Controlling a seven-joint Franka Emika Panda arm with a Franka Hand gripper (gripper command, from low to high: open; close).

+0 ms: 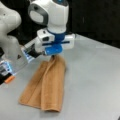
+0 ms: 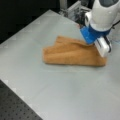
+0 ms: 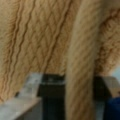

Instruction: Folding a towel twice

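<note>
The tan-orange towel (image 1: 47, 85) lies on the grey table (image 1: 95, 82) as a long, narrow folded strip, seen in both front views. Its far end rises to a peak under my gripper (image 1: 55, 55). In a front view the gripper (image 2: 100, 50) sits over the towel's (image 2: 72, 53) right end. The wrist view is filled by towel (image 3: 37, 37), with a raised ridge of cloth running between the gripper's (image 3: 72, 82) fingers (image 3: 32, 80). The gripper looks shut on that ridge.
The arm's white base (image 1: 10, 37) and a small orange-tipped part (image 1: 9, 79) stand at a front view's left. Metal equipment (image 2: 72, 10) sits beyond the table's far edge. A dark perforated board (image 2: 15, 105) borders the table's near corner.
</note>
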